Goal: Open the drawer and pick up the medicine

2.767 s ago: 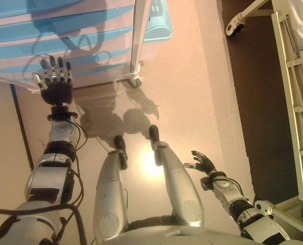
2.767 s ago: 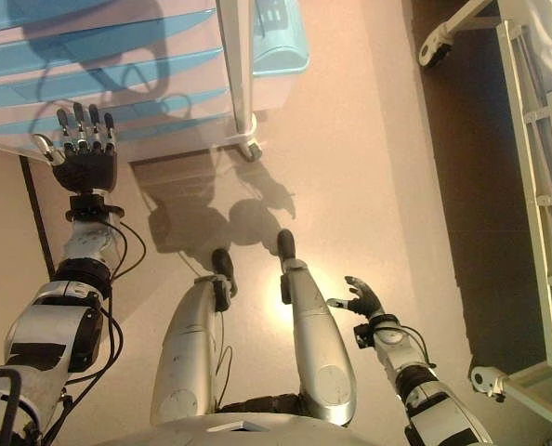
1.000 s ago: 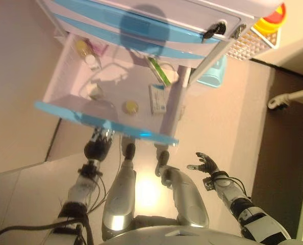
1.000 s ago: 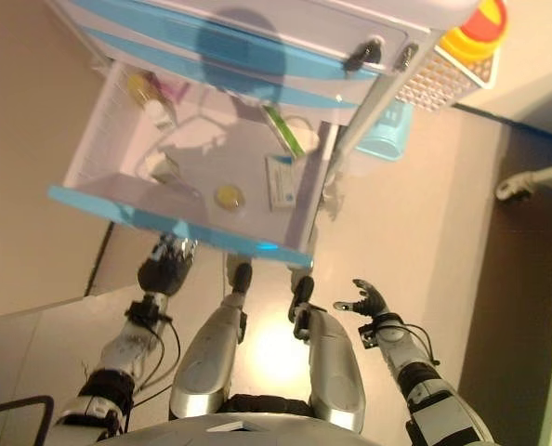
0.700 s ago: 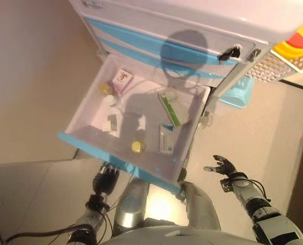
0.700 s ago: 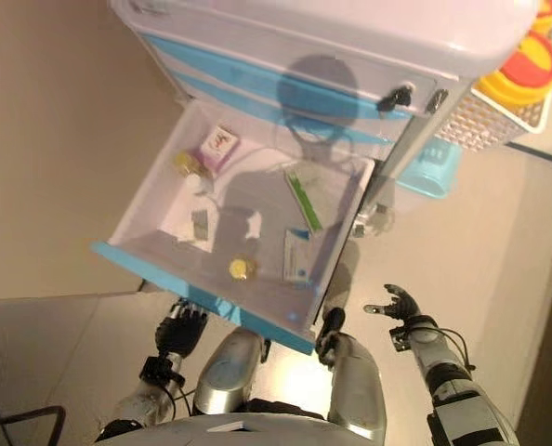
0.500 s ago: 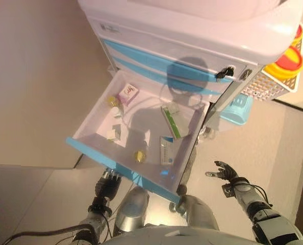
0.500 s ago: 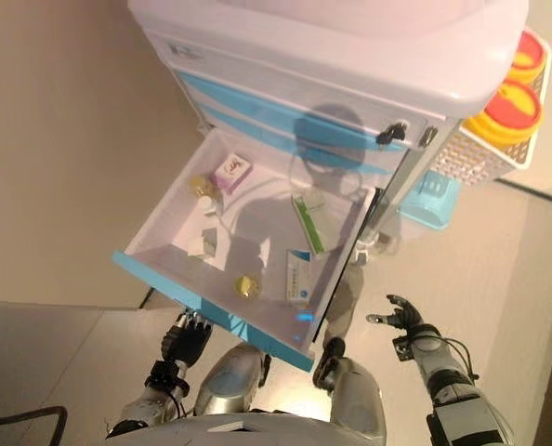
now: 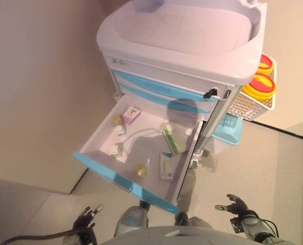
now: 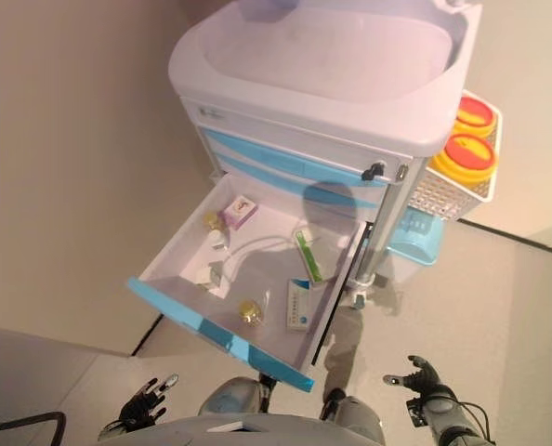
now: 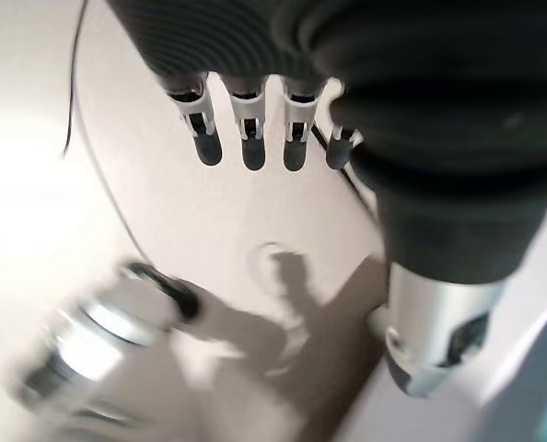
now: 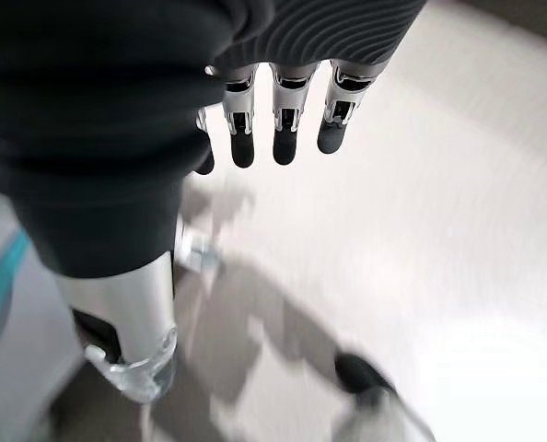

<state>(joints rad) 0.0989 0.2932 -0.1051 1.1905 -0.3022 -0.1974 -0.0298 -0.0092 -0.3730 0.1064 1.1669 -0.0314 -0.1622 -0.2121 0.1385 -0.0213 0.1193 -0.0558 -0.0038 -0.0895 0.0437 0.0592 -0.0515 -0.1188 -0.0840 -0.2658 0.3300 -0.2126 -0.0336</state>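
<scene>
- Hanging well above the floor, the left hand (image 10: pixel 138 401) shows at the bottom left with its fingers spread and straight, holding nothing; its own wrist view shows the floor, shadows and one of my legs past the fingertips.
- The right hand (image 10: pixel 417 379) sits at the bottom right, fingers loosely splayed and likewise empty, and it is also well above the floor.
- The drawer (image 9: pixel 122 179) stands pulled well out of the cart (image 9: pixel 182 71), its blue front edge nearest the robot and above both hands.
- The medicine lies inside the drawer: a white box with a blue end (image 9: pixel 166 166) near the front right, its long side running front to back, and a green-edged box (image 9: pixel 169 139) just behind it, angled.
- A small yellow-capped bottle (image 9: pixel 140 170) sits near the front, left of the white box; a pink box (image 9: pixel 131 114) and small vials lie at the back left.
- I judge the right hand the nearer one to the white box, which lies up and toward the cart from its fingers; both hands are well apart from the drawer.
- Both arms are cut off at the picture's lower edge.
- The small items at the drawer's left are too tiny to identify.
</scene>
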